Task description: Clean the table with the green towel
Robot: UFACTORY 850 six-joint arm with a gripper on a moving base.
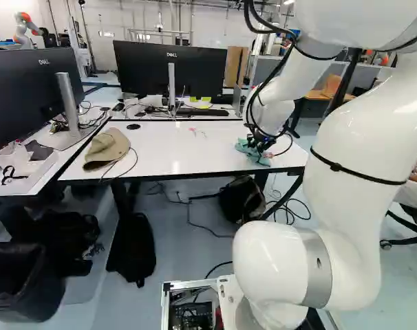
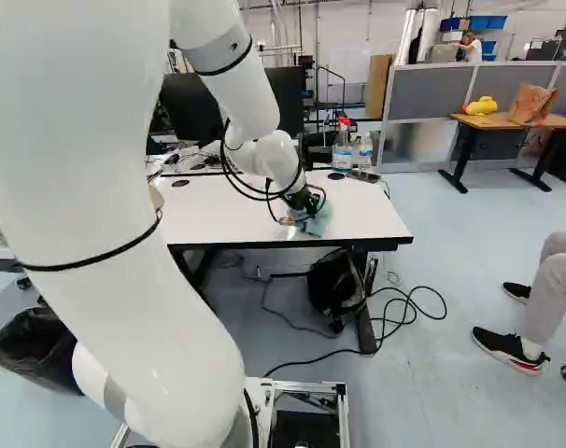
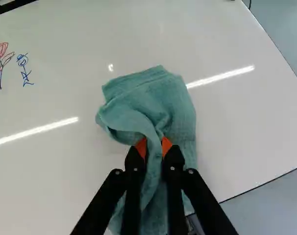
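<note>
- Green towel [image 3: 175, 100], bunched on the white table [image 3: 246, 122]: it could slip free during a wipe, because the claw [image 3: 154, 147] has only a raised fold of it.
- The loose part ahead could curl under or drag in a lump, leaving the red flower drawing [image 3: 0, 55] and blue flower drawing [image 3: 24, 68] smeared rather than cleaned.
- Pressing too low could scrape the fingertips on the tabletop; the base views show the contact poorly, so the pressure is probably light, but I cannot be sure.
- A long sweep could push the khaki cap [image 1: 107, 148], toward the left of the left base view.
- The claw's two fingers are nearly together, closed on the fold from both sides.
- The towel spreads ahead of and beneath the claw, near the table's edge, well apart from the drawings.
</note>
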